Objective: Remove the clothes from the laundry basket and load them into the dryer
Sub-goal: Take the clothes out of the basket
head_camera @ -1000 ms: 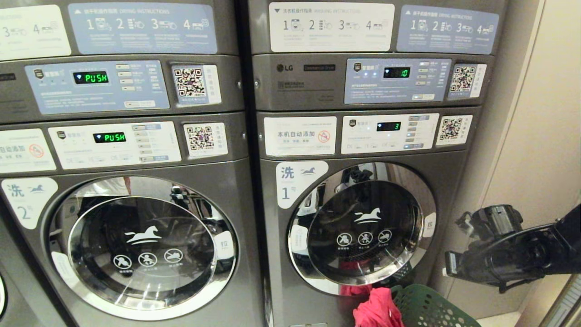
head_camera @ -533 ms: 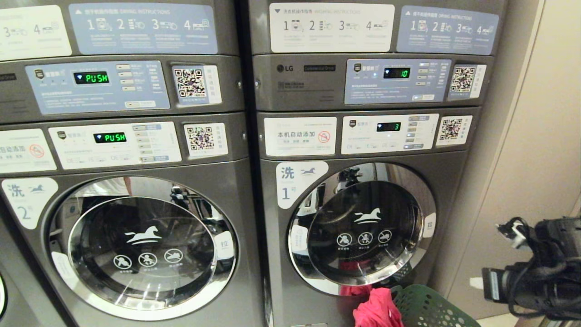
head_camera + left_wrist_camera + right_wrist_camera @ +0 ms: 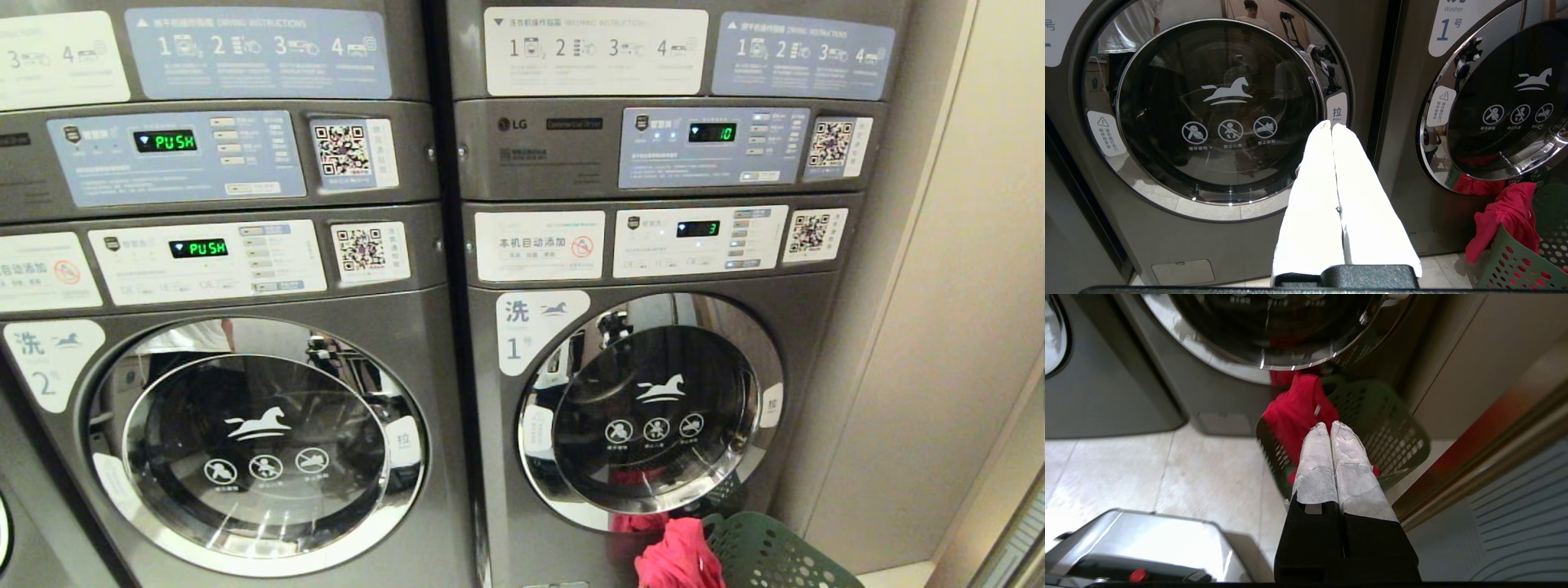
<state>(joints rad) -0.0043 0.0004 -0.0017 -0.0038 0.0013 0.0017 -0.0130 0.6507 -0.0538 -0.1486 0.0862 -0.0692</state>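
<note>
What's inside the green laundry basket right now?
A red garment lies in the green basket and drapes over its rim. The right gripper covers part of the interior, so any other clothes are hidden.

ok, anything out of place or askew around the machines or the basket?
One thing: the red garment hangs over the rim of the green laundry basket instead of lying inside it, spilling toward washer 1's door. Both round doors look closed. Nothing looks damaged or spilled on the floor.
</note>
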